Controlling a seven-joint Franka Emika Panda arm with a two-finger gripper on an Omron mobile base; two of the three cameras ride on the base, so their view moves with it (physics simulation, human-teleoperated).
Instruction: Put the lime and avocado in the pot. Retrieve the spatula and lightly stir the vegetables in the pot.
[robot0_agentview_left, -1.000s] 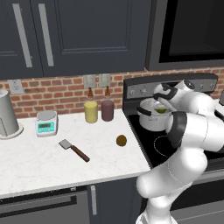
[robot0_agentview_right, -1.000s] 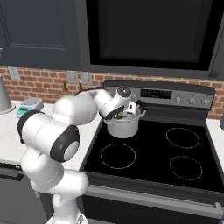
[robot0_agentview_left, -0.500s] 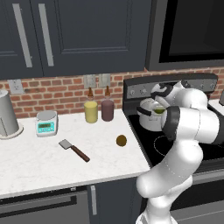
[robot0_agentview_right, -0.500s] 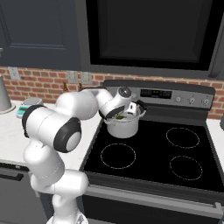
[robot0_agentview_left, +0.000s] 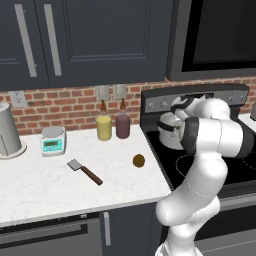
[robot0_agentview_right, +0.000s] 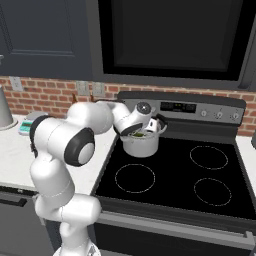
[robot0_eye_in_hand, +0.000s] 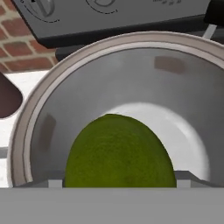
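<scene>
Barely anything on the bench has shifted over the last second, only the elbow has swung round a bit while the hand stays parked over the pot (robot0_agentview_right: 140, 142) on the back left burner. So where things stand: the fingers (robot0_agentview_right: 150, 128) look closed on the lime, and in the hand view the lime (robot0_eye_in_hand: 118, 151) sits right between them, filling the lower middle, a dull yellow-green ball with a slightly pebbly skin. I honestly can't tell if it's touching the pot floor, but the fingers look pinched on it and it's inside the shiny steel wall either way. I'd call the lime half done. What the next move hangs on is the avocado (robot0_agentview_left: 139, 160): it's well away from the fingers, back off the stove and out on the white bench about midway front to back, near the stove side, a small brown-olive blob, nearly round, so no real long axis to line up with. Further out again, past the avocado from the fingers, is the spatula (robot0_agentview_left: 85, 170), grey blade toward the back wall, dark handle running diagonally toward the bench's front. My guess is the arm needs to lift clear of the pot rim before swinging over there.
</scene>
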